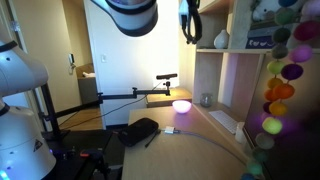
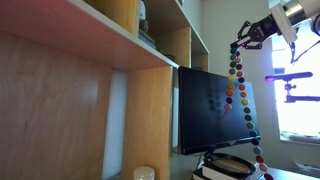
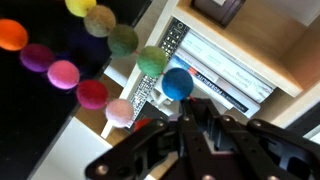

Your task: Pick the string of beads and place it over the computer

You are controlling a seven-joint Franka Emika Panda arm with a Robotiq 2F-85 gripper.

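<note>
**Exterior view showing the monitor, left to right.** Wooden shelving (image 2: 90, 60) fills the left half of the frame. The computer (image 2: 212, 105), a dark upright monitor, stands at centre. The string of beads (image 2: 237, 85) hangs as two nearly vertical lines in front of the monitor's right edge. It runs from the gripper (image 2: 241, 42) at upper right down to the lower right corner. The frame does not show whether the strand touches the screen. The gripper is clenched partway along the strand, with both sides hanging down.

**Exterior view showing the desk, left to right.** A black rounded lump (image 1: 140, 130) lies at lower centre and a glowing lamp (image 1: 181, 105) sits just right of centre. The beads (image 1: 283, 70) appear large and blurred down the right edge.

**Wrist view, left to right.** The beads (image 3: 92, 93) arc from the left edge across the upper centre. The dark fingers (image 3: 205, 125) sit at lower centre, pressed together.

**Handling (judged).**
- The strand looks light and fully limp, so it will probably swing with any arm motion.
- The beads are round and may roll out from between the pads. The surest hold is on the cord between two beads, which then act as stops.
- Held partway along, it leaves two free tails. When draped over the monitor's top edge it would need roughly equal lengths on each side, or it may slide off.
</note>
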